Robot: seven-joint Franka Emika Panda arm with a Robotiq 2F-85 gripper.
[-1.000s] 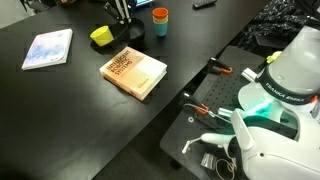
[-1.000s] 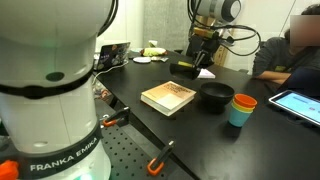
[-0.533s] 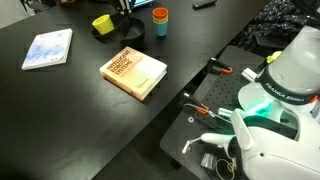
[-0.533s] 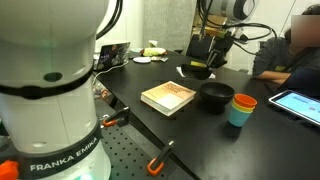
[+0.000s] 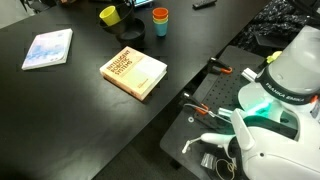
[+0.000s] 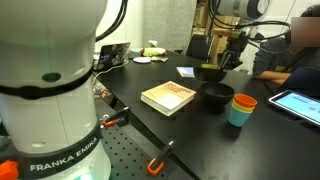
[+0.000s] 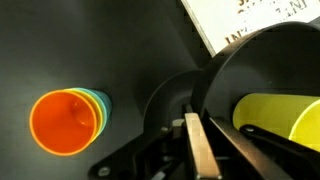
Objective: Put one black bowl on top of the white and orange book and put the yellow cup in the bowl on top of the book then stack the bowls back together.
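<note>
I have the claw (image 6: 217, 67) clenched on the rim of a black bowl with a yellow cup (image 5: 108, 14) in it, held above another black bowl (image 7: 250, 70), with the white and orange book (image 7: 255, 15) at one o'clock in the wrist view.

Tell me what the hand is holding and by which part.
A black bowl, clamped in the hand by its rim.

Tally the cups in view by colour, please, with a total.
yellow cups: 2
orange cup: 1, nested in the teal one
teal cup: 1
green cup: 1
Total: 5
</note>
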